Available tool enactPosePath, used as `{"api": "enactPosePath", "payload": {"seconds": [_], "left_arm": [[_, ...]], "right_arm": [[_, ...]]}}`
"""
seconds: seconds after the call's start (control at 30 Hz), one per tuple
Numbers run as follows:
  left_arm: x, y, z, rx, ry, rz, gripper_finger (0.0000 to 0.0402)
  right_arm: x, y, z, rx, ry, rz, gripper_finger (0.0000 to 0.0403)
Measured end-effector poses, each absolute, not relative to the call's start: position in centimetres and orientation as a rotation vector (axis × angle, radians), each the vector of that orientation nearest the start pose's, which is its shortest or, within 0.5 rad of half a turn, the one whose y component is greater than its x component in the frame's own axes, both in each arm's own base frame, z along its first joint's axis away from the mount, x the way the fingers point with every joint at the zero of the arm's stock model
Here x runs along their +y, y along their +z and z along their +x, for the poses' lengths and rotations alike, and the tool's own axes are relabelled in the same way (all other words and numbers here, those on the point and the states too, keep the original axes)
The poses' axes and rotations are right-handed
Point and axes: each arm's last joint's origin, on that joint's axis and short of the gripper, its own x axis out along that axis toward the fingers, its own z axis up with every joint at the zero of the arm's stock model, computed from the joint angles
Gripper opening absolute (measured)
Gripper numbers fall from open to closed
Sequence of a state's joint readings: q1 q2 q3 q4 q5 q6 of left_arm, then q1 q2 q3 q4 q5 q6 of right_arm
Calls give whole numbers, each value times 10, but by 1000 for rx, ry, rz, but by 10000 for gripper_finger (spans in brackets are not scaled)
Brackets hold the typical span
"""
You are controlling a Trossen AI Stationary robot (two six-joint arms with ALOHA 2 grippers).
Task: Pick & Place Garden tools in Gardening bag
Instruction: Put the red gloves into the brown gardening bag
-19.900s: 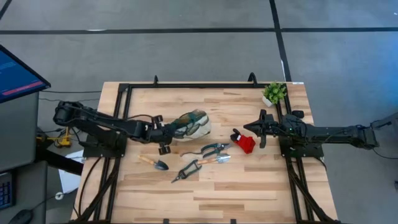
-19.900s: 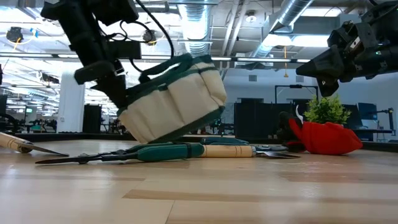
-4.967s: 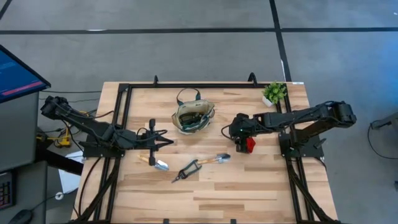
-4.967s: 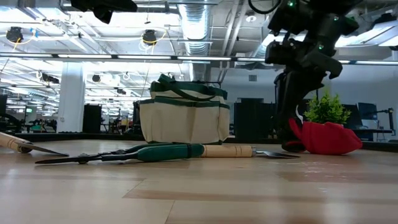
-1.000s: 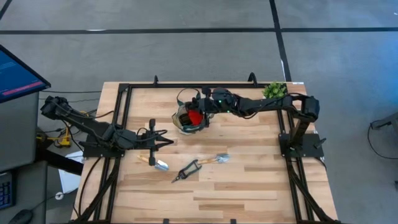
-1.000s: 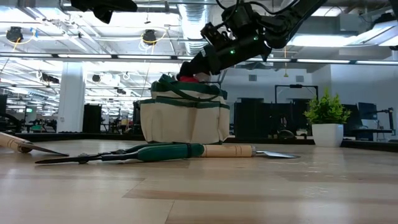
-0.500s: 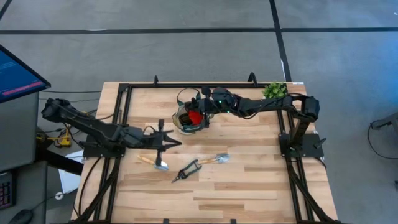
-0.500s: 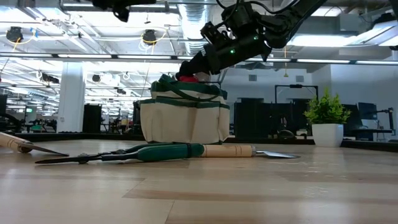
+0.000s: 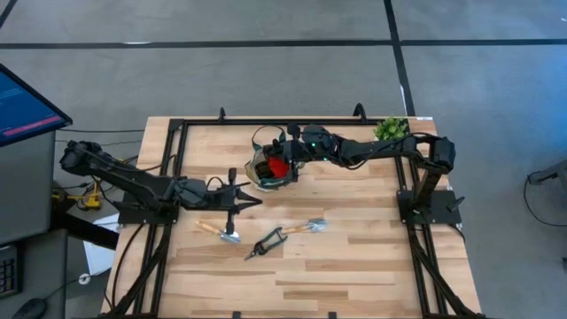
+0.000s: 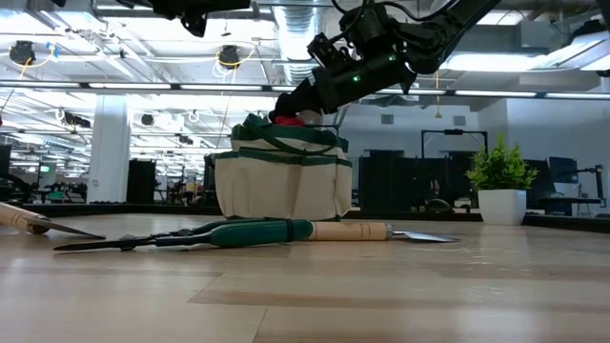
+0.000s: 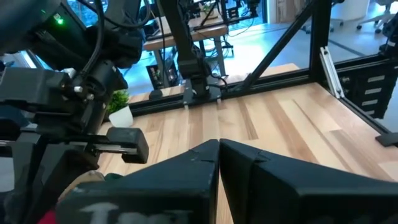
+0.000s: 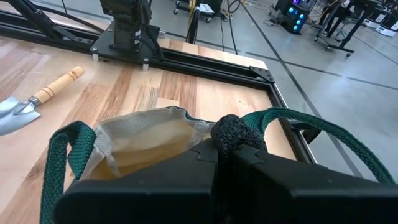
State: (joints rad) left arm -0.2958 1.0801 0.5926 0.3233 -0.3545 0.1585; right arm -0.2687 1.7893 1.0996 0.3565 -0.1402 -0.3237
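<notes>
Upright near the table's (image 9: 354, 266) far middle: the gardening bag (image 10: 281, 181), cream with dark green trim, mouth up, thin green loop handles (image 12: 59, 158) spread around the opening. Directly over that mouth, the right gripper (image 9: 283, 163), reached in from the right side and closed on the red-and-black piece (image 9: 277, 167), which sits at rim level, red just showing above the trim in the low view; in the right wrist view the two fingers pressed together around a dark knobbly part of it (image 12: 236, 135). Left on the wood in front of the bag: the silver trowel with wooden handle (image 9: 219, 231), the black clippers (image 9: 266, 241) and a wood-handled tool (image 9: 308, 227), lying near one another, none touching the bag. Above the trowel and a little toward the bag, the left gripper (image 9: 237, 202), off the surface; fingers apparently brought together with only a thin slit between them in the left wrist view (image 11: 205, 180), gripping nothing, though hard to be sure from overhead. At the far right corner, a small green potted plant (image 9: 390, 133).
</notes>
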Motion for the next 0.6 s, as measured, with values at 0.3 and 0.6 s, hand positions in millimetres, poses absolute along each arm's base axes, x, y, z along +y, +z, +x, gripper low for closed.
{"api": "enactPosePath", "payload": {"seconds": [0.3, 0.6], "left_arm": [[-59, 259, 227, 161, 46, 212, 3], [-59, 259, 227, 161, 44, 212, 3]], "right_arm": [[-101, 220, 382, 343, -73, -253, 0], [-101, 220, 382, 341, -63, -250, 0]]}}
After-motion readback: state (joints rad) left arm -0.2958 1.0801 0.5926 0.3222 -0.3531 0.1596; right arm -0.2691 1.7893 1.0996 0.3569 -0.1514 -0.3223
